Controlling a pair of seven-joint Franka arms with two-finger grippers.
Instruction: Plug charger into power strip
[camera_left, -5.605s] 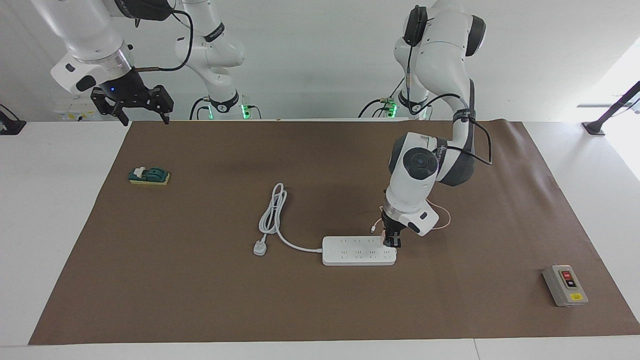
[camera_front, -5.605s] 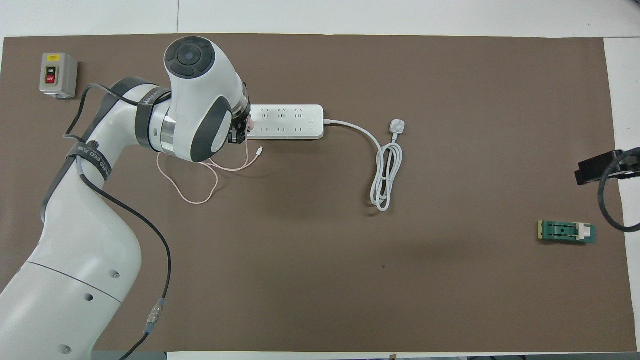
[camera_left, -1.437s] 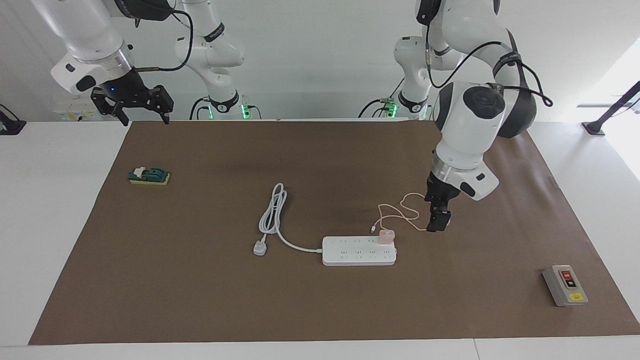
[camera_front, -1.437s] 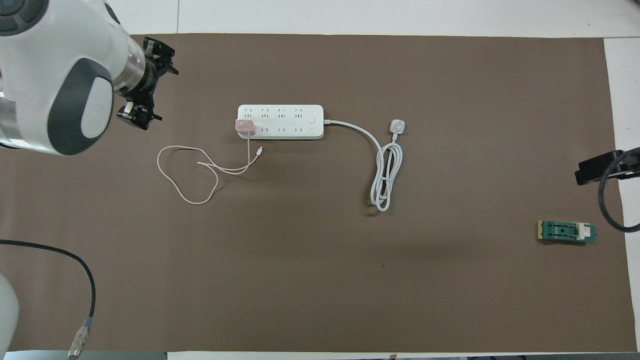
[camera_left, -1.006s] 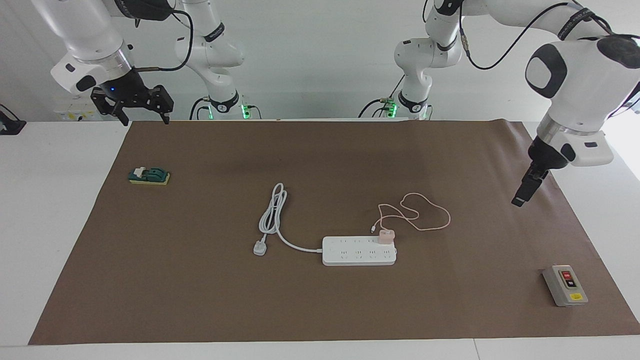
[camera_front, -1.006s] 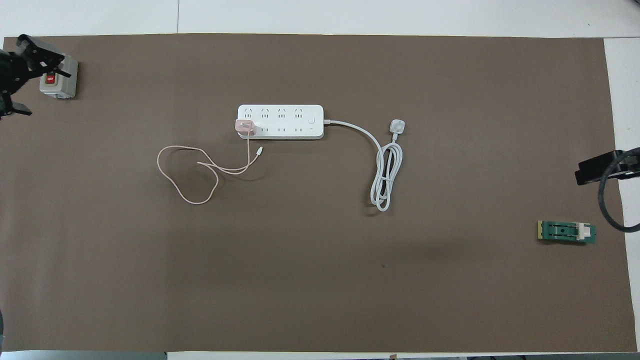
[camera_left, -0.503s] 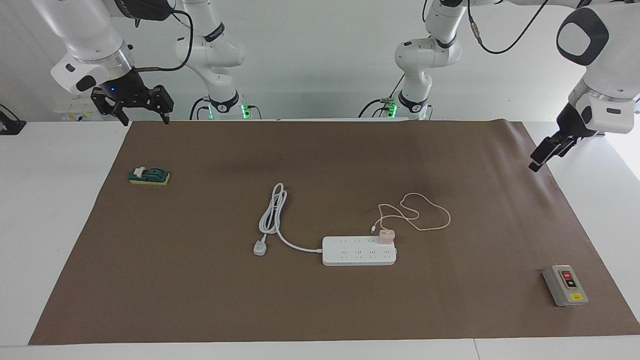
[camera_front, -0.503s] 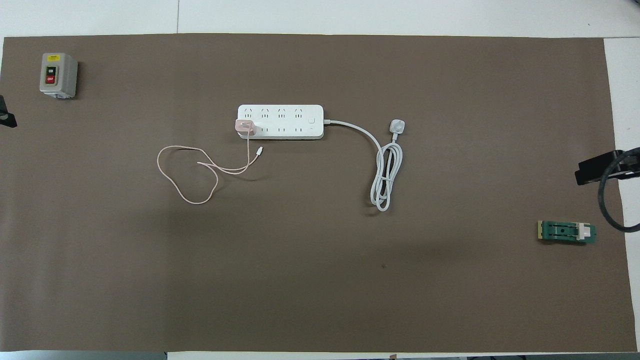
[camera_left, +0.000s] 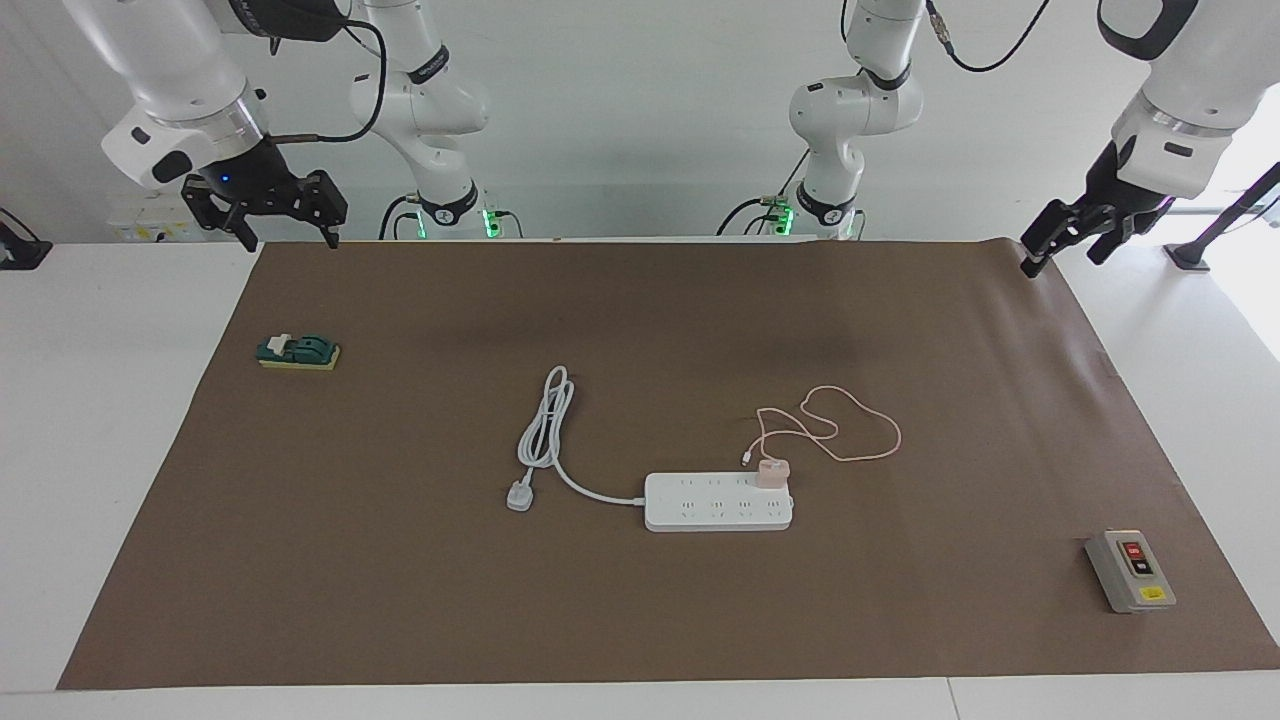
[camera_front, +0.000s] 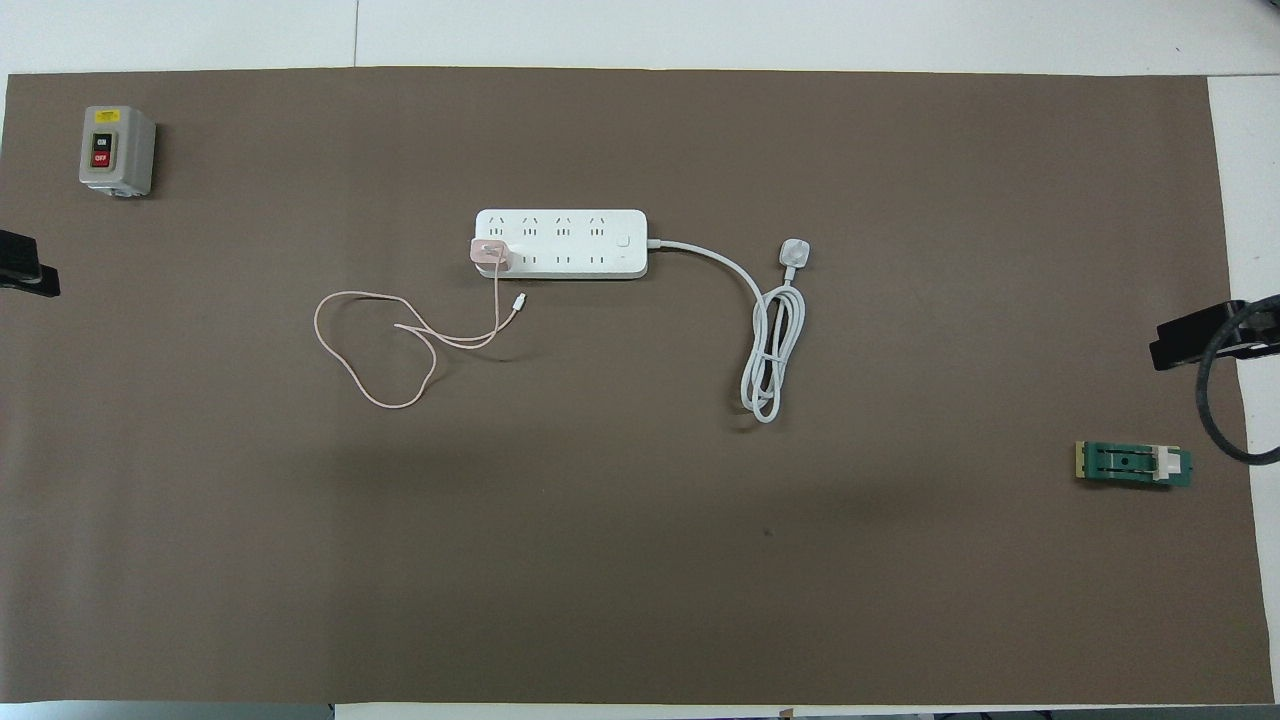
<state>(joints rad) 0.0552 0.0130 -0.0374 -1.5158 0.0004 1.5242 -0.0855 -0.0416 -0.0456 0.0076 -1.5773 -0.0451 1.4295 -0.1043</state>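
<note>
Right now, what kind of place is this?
Likely a robotics lab test bench: two white arms mounted at a white table, a brown mat laid out as a workspace, and practice items on it, such as a power strip with a charger plugged in.

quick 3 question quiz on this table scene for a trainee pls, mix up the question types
1. True or false: the charger sits plugged into the power strip.
2. Which claw holds something? A) left claw B) right claw C) neither
3. Fill in: the grey switch box lies toward the ___ arm's end of the table.

Key: 1 true. 2 C: both claws are open, empty and raised near the left and right ends of the brown mat. 3 left.
</note>
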